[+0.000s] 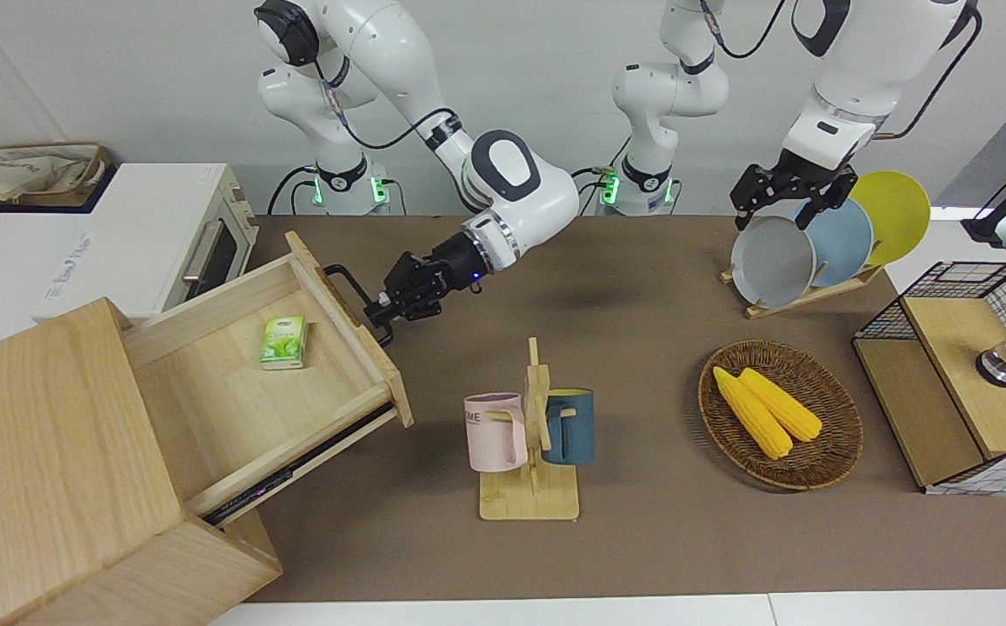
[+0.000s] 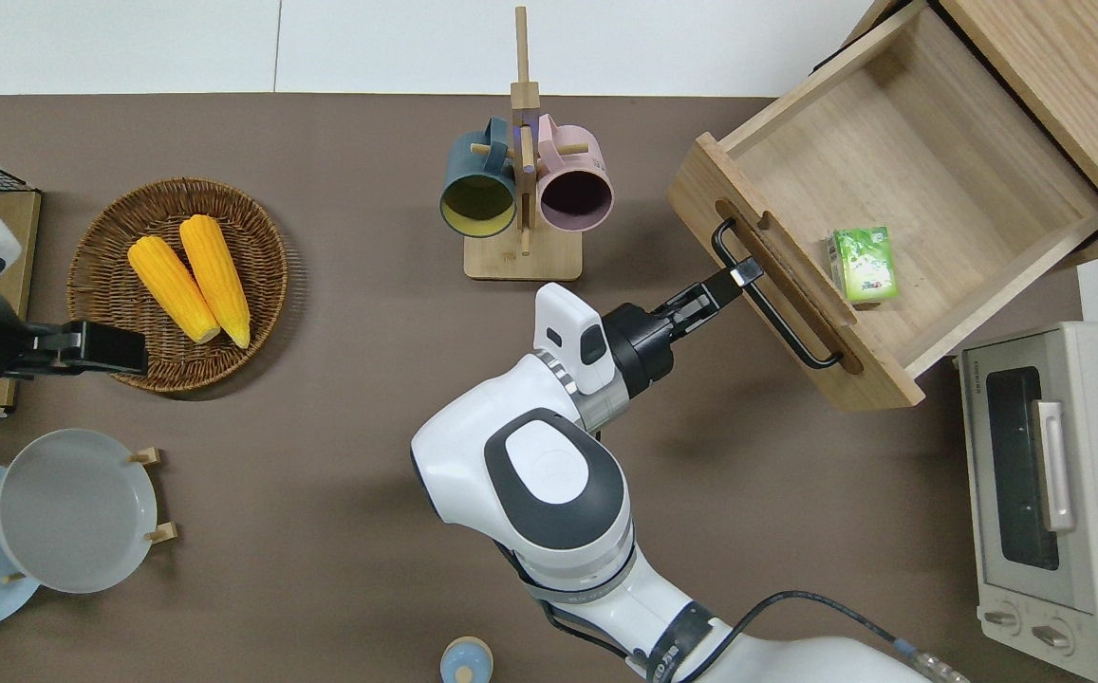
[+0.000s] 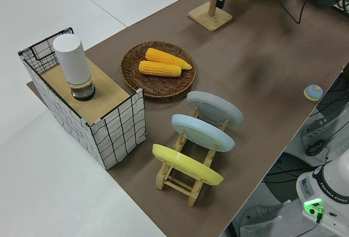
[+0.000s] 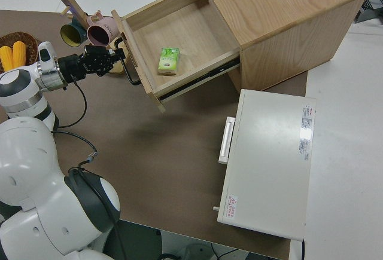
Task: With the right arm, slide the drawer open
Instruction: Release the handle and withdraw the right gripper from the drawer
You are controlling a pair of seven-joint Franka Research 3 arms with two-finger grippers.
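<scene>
The wide light-wood drawer (image 2: 938,161) stands pulled far out of the large pale wooden box (image 1: 50,452) at the right arm's end of the table. It also shows in the front view (image 1: 233,409) and the right side view (image 4: 179,27). A small green carton (image 2: 862,264) lies inside it. My right gripper (image 2: 743,275), on the arm with the blue wrist light, is shut on the black bar handle (image 2: 781,323) near one end. The grip also shows in the front view (image 1: 378,310) and the right side view (image 4: 116,57). The left arm (image 1: 824,113) is parked.
A wooden mug rack (image 2: 522,256) with a blue and a pink mug stands close to the drawer's front corner. A white toaster oven (image 2: 1051,560) sits nearer the robots than the drawer. A corn basket (image 2: 93,285), plate rack (image 2: 74,512) and wire-mesh box (image 1: 963,374) are at the left arm's end.
</scene>
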